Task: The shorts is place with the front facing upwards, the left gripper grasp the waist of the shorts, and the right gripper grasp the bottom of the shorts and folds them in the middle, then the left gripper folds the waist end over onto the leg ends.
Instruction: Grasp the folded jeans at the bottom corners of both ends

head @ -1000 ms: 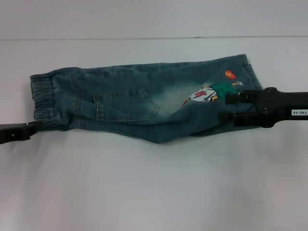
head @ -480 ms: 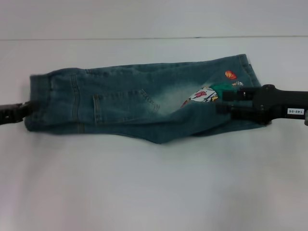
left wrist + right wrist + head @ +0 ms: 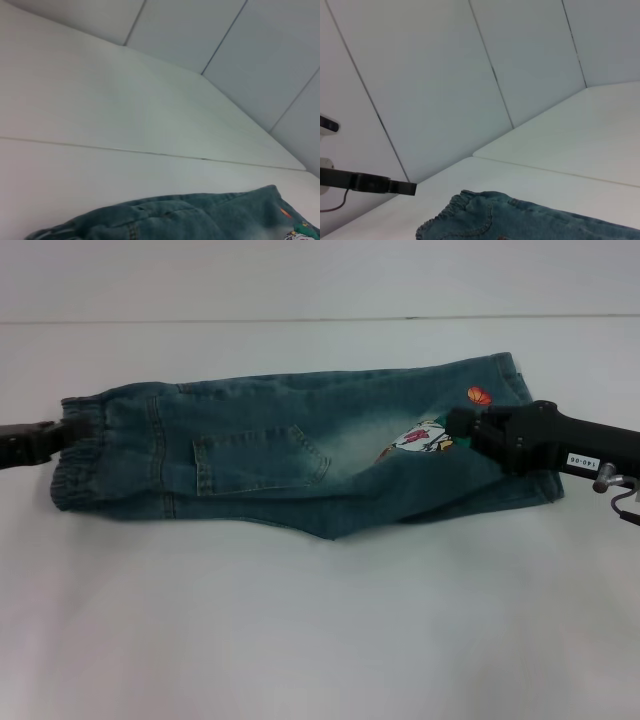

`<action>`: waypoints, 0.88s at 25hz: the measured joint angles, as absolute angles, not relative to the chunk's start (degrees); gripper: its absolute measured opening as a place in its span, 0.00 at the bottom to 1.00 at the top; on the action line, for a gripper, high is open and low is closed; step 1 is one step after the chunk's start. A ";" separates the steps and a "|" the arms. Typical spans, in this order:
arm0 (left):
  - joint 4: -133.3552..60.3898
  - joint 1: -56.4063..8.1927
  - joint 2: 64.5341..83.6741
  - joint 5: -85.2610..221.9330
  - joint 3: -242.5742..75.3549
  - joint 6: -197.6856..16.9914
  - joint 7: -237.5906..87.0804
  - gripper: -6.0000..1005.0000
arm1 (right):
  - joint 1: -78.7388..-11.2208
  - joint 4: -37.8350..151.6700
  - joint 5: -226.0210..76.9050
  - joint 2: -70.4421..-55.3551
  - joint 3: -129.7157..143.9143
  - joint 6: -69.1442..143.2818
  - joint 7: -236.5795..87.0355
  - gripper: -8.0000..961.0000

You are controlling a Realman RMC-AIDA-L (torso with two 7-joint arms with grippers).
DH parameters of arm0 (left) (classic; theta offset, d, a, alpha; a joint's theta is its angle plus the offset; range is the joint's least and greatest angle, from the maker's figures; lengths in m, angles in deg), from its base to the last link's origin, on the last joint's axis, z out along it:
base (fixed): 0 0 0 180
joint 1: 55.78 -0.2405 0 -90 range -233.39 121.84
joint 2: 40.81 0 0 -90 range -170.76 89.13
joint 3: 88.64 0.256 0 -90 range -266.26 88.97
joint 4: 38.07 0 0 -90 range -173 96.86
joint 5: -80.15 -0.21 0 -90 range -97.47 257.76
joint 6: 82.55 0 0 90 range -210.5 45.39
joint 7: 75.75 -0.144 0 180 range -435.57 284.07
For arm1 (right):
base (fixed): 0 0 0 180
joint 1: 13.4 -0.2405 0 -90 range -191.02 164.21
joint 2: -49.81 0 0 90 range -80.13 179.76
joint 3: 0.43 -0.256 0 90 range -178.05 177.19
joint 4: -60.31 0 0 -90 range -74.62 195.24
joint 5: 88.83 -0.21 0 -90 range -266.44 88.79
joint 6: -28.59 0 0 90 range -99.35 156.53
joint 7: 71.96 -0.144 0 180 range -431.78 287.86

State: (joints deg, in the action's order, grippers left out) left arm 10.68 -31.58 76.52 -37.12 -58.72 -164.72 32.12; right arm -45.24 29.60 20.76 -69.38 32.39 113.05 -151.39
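Between both hands, shorts (image 3: 300, 455) flat, left hand (image 3: 50, 437) at waistband, right hand (image 3: 462, 427) over print, grips unclear

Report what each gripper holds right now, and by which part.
Both are at the shorts, but neither grip can be confirmed. The left gripper is above the puckered waistband; the right gripper lies over the printed leg near the hems.

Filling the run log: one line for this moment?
shorts: flat on table, folded lengthwise | left gripper: at waist of the shorts | right gripper: over leg ends
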 joint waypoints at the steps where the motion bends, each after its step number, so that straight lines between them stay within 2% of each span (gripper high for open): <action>1: 10.67 -31.70 76.20 -37.13 -58.75 -164.78 32.58 0.13 | -45.23 29.63 20.76 -69.33 32.48 113.03 -151.38 0.22; 5: 10.03 -32.20 74.56 -38.32 -58.57 -164.81 35.93 0.14 | -45.22 29.57 20.89 -68.97 32.81 113.35 -151.75 0.05; 8: 10.19 -32.53 74.21 -40.32 -58.82 -164.55 37.66 0.15 | -45.21 29.32 21.05 -68.80 32.97 113.68 -151.89 0.04; 13: 10.05 -32.89 73.81 -43.47 -58.96 -163.29 38.11 0.36 | -45.49 29.20 21.10 -68.50 33.05 113.75 -151.88 0.01; 22: 7.96 -32.97 74.35 -46.04 -57.94 -156.52 34.87 0.55 | -46.70 29.56 21.13 -68.48 33.47 113.28 -151.38 0.01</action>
State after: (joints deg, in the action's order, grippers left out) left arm 7.96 -32.97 74.35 -46.04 -57.94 -156.52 34.87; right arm -46.70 29.56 21.13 -68.48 33.47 113.28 -151.38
